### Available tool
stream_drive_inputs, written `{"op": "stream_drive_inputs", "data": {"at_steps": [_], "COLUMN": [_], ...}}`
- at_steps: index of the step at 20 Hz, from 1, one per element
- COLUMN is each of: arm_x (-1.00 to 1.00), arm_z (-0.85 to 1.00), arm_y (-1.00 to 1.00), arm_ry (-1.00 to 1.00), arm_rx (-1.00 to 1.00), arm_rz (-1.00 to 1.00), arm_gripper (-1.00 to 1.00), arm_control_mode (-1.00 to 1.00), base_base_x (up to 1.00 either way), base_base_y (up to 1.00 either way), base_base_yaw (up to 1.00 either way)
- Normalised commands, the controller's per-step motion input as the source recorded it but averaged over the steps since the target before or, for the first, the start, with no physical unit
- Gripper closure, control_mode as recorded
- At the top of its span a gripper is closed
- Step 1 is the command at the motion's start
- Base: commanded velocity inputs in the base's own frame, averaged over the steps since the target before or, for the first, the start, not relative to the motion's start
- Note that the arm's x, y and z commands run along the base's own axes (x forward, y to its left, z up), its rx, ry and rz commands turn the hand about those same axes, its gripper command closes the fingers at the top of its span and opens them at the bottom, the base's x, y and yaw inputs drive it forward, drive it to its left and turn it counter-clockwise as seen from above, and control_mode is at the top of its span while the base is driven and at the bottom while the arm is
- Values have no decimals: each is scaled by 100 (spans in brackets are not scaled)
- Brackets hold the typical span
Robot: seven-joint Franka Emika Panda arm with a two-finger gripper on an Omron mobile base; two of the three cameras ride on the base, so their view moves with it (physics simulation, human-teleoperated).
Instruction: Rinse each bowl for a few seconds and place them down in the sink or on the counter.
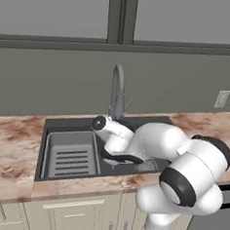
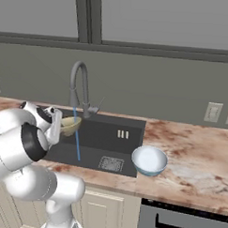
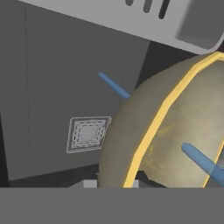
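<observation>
- While the grey gooseneck faucet (image 1: 118, 90) runs, the left base view shows the white arm folded low over the wide dark grey rectangular sink (image 1: 131, 125), its wrist directly below the spout. The lighter grey ribbed drying tray (image 1: 70, 157) lies to the left of the faucet, inside the basin. The arm hides the bowl in hand from this side.
- From the right base view, the small round olive-gold bowl (image 2: 70, 125) hangs in the faucet's blue water stream (image 2: 77, 142), over the basin, with the gripper (image 2: 56, 123) clamped on its near rim. The stream appears to run into the bowl and come out beneath it, left of the square drain (image 2: 111, 163). The pale blue round bowl with a whitish inside (image 2: 149, 160) sits to the right of the faucet on the reddish-brown and cream marbled stone counter (image 2: 194, 152), at the sink's front corner, upright.
- Through the hand view, the olive-gold bowl (image 3: 175, 131) is tilted on edge, its bright yellow rim running diagonally and its shiny, mottled inside catching a blue streak of water.
- Judgement: rinsing is under way on the first bowl. It is best done by keeping the grip firm, holding the cavity squarely under the faucet's stream and avoiding contact with the spout.
</observation>
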Motion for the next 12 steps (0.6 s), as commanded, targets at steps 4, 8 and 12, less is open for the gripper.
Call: {"op": "stream_drive_inputs", "data": {"at_steps": [4, 8, 12], "arm_x": [-8, -4, -7], "arm_z": [17, 17, 19], "arm_y": [15, 20, 23], "arm_ry": [-2, 0, 0], "arm_rx": [2, 6, 7], "arm_rz": [0, 2, 5], "arm_gripper": [100, 100, 100], "arm_control_mode": [-100, -100, -100], "base_base_x": [0, 0, 0], "base_base_y": [0, 0, 0], "base_base_yaw": [0, 0, 0]}}
